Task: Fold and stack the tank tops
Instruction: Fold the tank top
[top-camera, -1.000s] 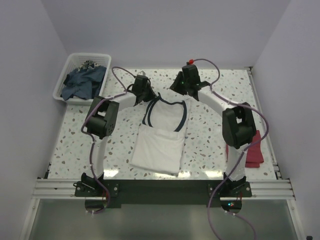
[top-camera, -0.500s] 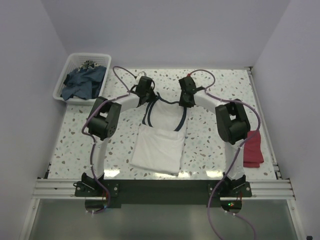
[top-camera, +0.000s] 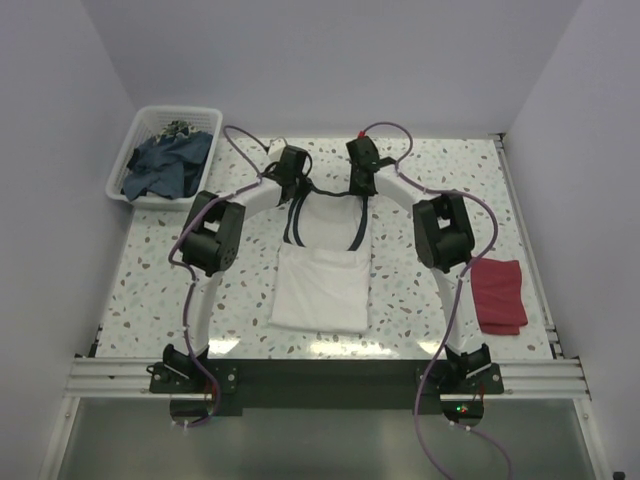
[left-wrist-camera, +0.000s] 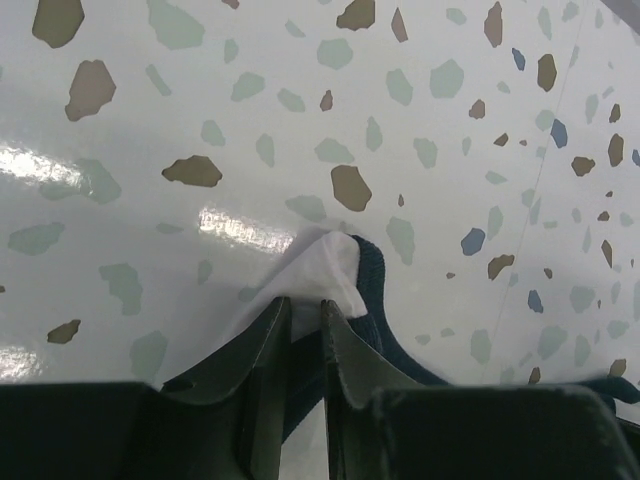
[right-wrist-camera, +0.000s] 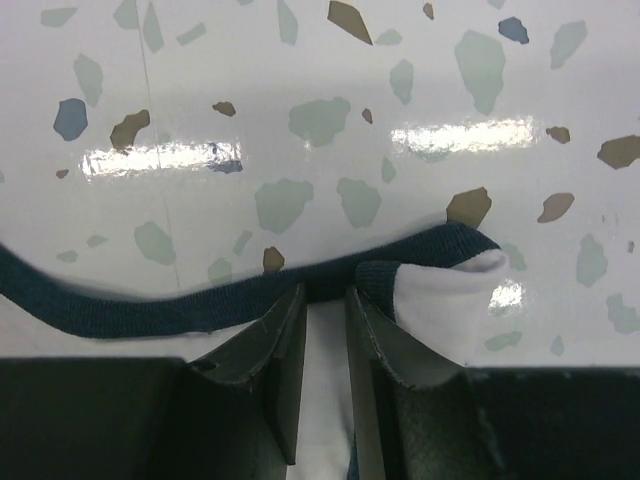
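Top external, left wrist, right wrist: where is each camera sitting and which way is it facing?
Top external: above and behind the arm bases, looking down on the table, left arm, right arm, white tank top, red tank top.
Left wrist: on the left arm, facing down past the left fingers, pinching a navy-trimmed strap.
Right wrist: on the right arm, facing down past the right fingers, pinching the other strap.
Shared: both wrist views show the white tank top over the speckled table.

A tank top (top-camera: 322, 290) lies central, a folded tank top (top-camera: 498, 295) right of it, a basket (top-camera: 181, 110) far-left.
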